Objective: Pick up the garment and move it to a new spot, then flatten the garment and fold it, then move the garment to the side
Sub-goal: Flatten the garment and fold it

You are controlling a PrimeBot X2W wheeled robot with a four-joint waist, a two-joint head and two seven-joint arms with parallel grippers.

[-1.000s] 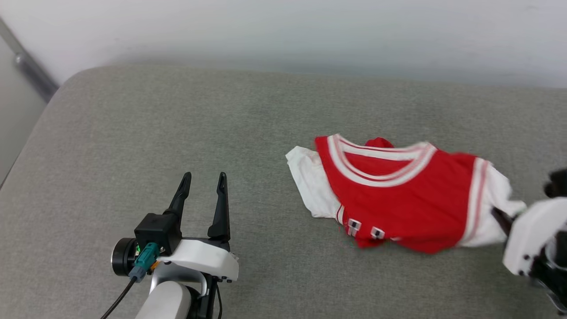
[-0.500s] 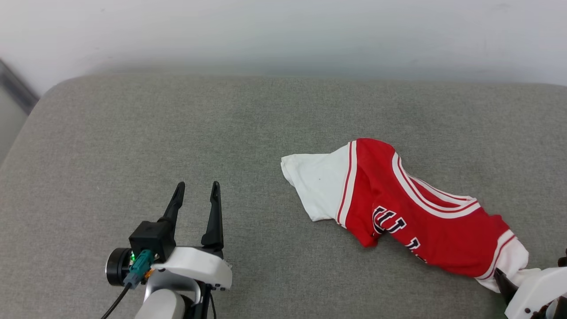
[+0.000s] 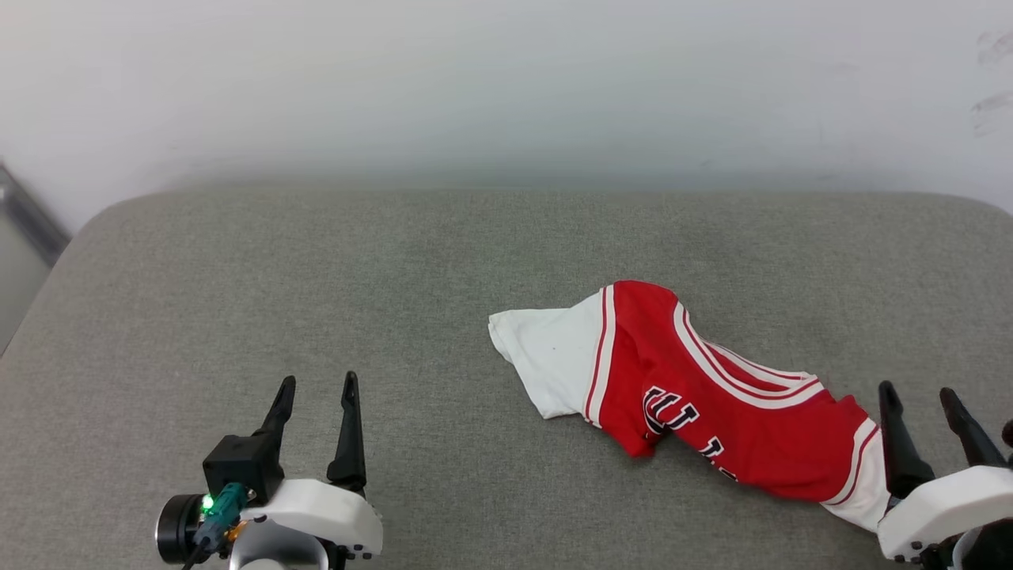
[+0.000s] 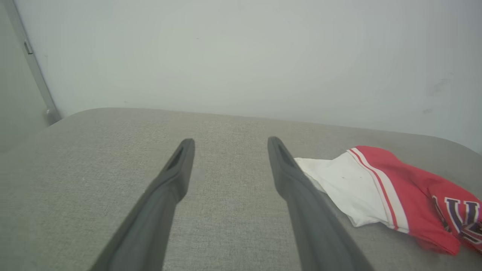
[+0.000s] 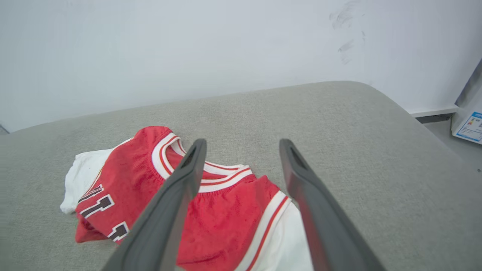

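Here garment point(image 3: 736, 427) crumpled just beside spread right hand point(image 3: 916, 389)

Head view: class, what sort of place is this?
Probably a plain indoor room: a grey upholstered cushion against a bare white wall, with a red jersey T-shirt lying crumpled on it.

White wrist shells point(image 3: 316, 514) — long dark fingers point(image 3: 348, 431)

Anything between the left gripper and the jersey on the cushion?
Nothing. In the head view, the stretch from the left gripper to the jersey is bare grey cushion.
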